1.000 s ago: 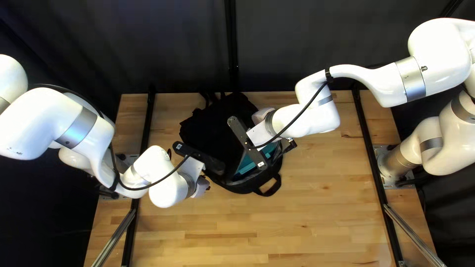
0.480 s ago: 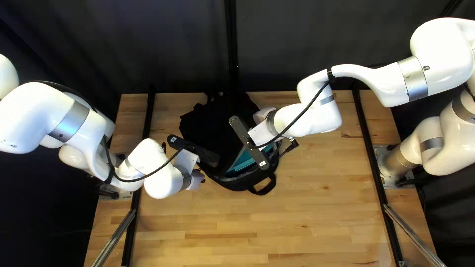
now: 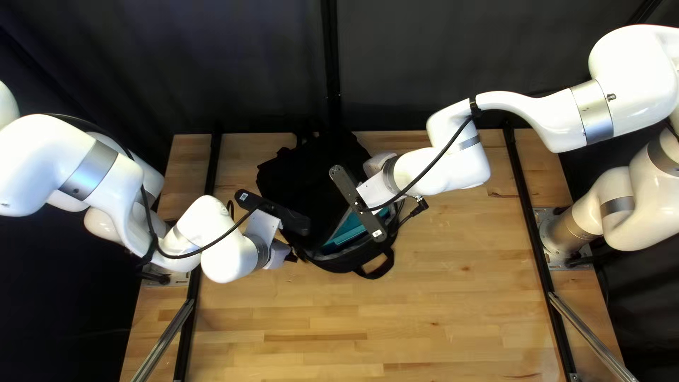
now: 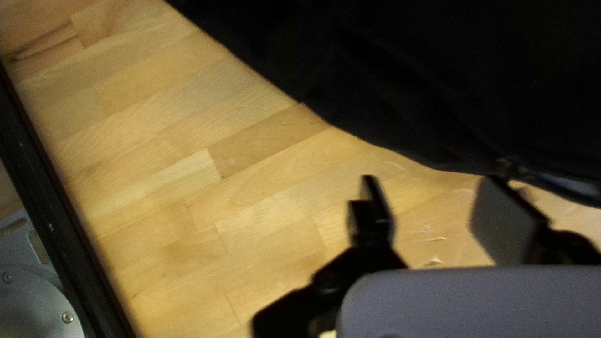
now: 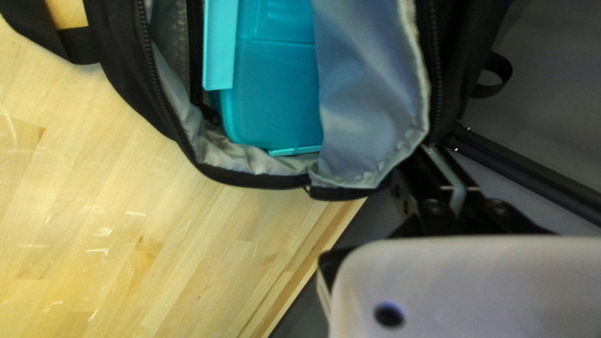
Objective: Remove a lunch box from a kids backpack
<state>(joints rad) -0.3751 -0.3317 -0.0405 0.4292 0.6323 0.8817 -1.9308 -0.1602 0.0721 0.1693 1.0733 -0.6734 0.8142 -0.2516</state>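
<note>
Top left view — lunch box (image 3: 348, 230) — long axis toward upper right.

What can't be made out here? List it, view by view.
Lunch box, full shape: right wrist view's edge cuts it; top left view, the right arm covers it partly.
Right tool, any grip: right wrist view, tip hidden at the backpack's edge.
Backpack, far part: left wrist view's edge cuts it.

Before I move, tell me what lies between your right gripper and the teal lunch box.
The grey lining and black zippered edge of the backpack lie between the right gripper and the lunch box, as the right wrist view shows.
</note>
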